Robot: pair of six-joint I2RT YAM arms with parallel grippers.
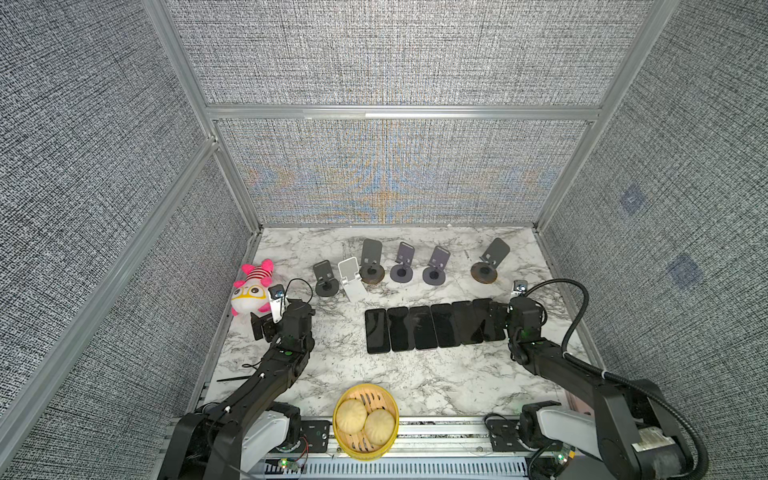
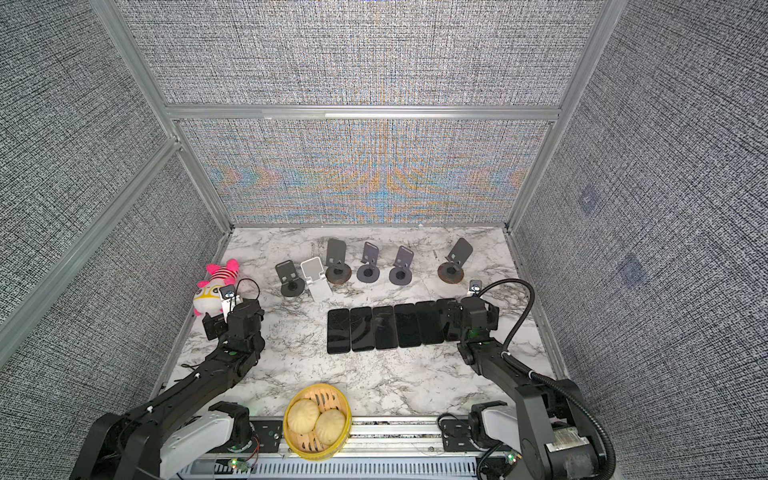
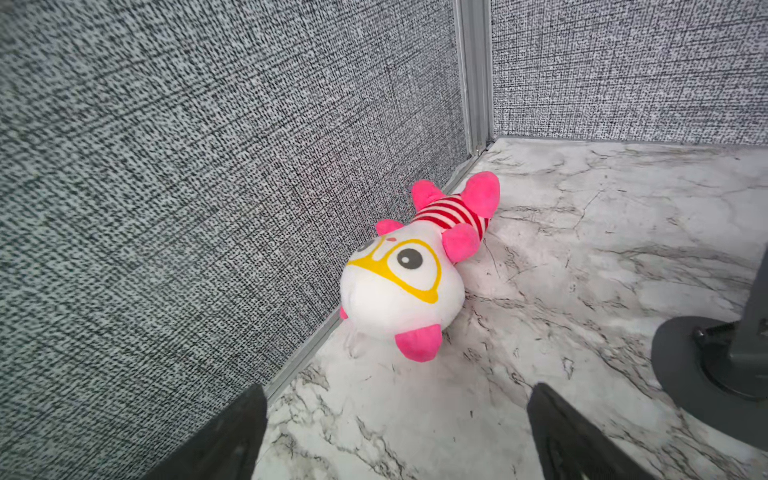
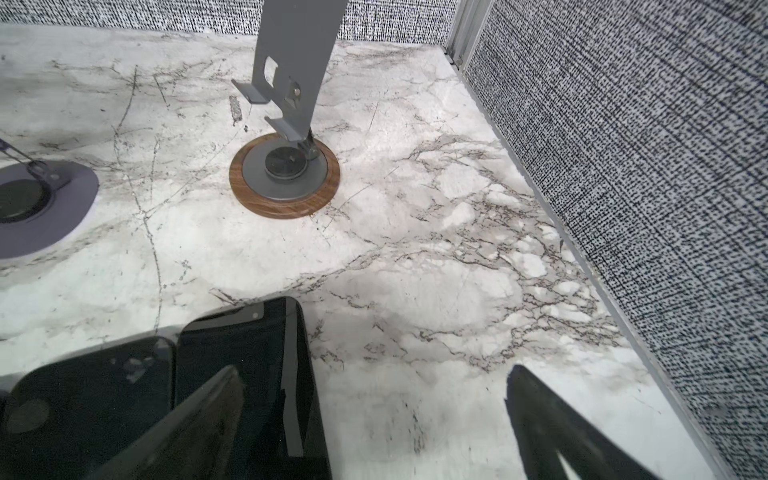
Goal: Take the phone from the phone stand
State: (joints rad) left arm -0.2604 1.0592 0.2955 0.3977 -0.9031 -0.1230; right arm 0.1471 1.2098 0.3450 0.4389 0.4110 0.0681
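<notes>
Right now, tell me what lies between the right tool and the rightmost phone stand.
Nothing: between the right tool and the rightmost phone stand the right wrist view shows only bare marble table.

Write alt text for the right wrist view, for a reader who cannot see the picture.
An empty grey phone stand with a wood-rimmed round base stands on a marble table. Nearer the camera, two dark phones lie flat, side by side. The right gripper is open over the table and holds nothing.
</notes>
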